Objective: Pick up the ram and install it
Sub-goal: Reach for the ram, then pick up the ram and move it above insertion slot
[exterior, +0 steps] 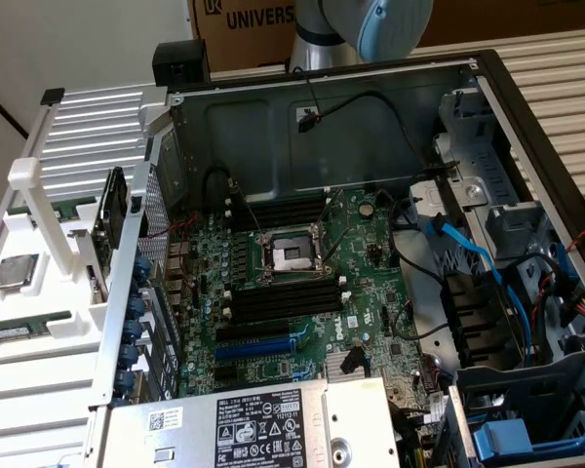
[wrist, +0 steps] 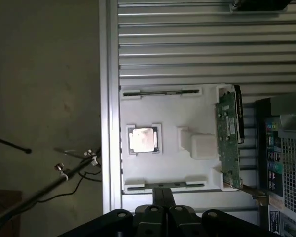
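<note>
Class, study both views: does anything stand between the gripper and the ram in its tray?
Nothing visible does. The ram sits uncovered in a slot of the white tray, and the gripper hangs above it with open space between.

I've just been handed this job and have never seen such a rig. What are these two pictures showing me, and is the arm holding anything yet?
The exterior view comes from a fixed camera looking into an open computer case. Inside it lies the green motherboard with its long black memory slots. The grey arm rises behind the case.

The wrist view comes from a camera on the arm, looking down past the dark gripper at a white parts tray beside the case. The tray holds a square silver processor chip, an upright green card, and two sticks of ram lying in narrow holders at opposite ends.

Nothing is held: the gripper hangs above the tray, touching none of it.
</note>
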### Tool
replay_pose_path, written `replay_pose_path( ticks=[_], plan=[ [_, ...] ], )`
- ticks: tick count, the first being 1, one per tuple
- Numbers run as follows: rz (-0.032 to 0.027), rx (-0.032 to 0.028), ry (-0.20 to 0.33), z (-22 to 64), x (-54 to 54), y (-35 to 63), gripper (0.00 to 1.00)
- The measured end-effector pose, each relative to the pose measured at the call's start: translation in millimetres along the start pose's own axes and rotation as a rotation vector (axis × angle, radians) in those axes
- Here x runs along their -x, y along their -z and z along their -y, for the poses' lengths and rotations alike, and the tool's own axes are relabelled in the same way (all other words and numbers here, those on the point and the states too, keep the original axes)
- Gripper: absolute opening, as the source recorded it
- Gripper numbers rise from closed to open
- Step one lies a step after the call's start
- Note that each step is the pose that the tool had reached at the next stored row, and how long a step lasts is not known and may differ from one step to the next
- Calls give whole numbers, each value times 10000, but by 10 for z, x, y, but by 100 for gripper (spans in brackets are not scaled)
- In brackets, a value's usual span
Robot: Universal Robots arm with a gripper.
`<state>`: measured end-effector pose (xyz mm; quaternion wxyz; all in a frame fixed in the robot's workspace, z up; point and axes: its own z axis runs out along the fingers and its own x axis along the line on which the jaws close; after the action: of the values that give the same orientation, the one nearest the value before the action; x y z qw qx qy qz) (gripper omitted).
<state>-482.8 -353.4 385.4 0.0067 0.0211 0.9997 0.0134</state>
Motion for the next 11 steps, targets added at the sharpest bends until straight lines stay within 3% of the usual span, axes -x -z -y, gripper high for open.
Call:
replay_pose_path(
  ticks=[11],
  plan=[
    [1,2,0,0,-5,0,10]
  ],
)
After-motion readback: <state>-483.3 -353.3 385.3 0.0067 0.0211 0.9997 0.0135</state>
